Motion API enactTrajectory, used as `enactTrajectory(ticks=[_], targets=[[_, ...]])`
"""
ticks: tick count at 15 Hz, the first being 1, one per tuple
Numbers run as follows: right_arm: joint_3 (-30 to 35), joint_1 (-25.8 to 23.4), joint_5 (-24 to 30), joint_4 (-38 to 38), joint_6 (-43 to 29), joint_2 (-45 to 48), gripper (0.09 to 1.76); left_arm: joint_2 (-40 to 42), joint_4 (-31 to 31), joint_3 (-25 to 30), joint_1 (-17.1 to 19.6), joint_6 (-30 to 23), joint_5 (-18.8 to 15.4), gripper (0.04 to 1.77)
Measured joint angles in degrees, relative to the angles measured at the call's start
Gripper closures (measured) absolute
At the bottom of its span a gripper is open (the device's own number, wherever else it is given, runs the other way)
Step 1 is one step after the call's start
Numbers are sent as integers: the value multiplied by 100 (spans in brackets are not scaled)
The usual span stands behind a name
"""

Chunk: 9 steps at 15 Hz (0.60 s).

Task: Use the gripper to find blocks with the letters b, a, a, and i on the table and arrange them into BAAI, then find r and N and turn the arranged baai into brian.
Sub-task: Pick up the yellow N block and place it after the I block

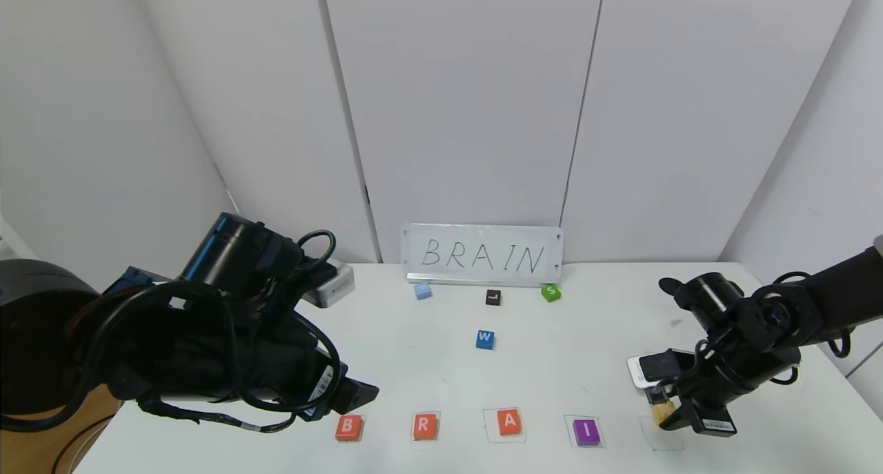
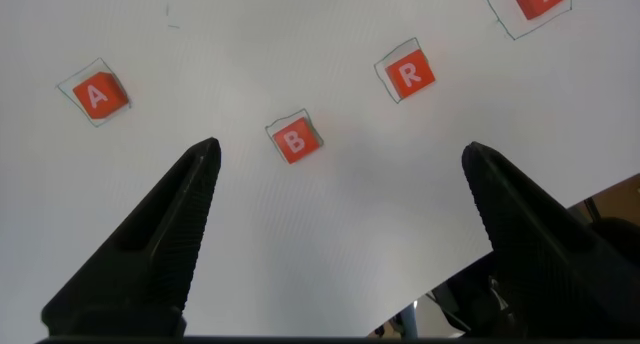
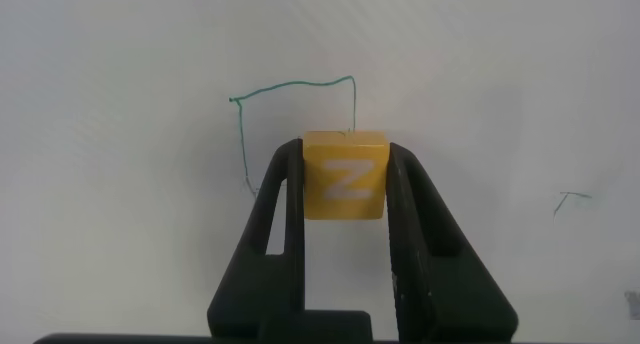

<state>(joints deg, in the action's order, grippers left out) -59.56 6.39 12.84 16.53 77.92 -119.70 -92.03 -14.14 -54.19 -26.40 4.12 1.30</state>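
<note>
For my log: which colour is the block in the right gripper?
Yellow block, clearest in the right wrist view.

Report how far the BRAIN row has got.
Done: B, R, A and I sit in a row in their drawn squares. In hand: the right gripper holds the yellow N above the empty fifth outline. Left: set N down. The left gripper hovers open over B.

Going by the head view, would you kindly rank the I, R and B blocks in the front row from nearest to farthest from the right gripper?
The right gripper holds the yellow N block over the empty outline at the row's right end.
1. Purple I block, next slot to its left.
2. Orange-red R block, left of centre.
3. Orange-red B block, far left end, beside the left gripper.
</note>
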Motion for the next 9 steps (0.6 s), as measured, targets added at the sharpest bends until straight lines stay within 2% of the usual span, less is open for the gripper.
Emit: enactTrajectory(ticks=[9], targets=[[424, 17, 119, -378, 49, -1, 131, -72, 9, 39, -71, 0, 20, 9]])
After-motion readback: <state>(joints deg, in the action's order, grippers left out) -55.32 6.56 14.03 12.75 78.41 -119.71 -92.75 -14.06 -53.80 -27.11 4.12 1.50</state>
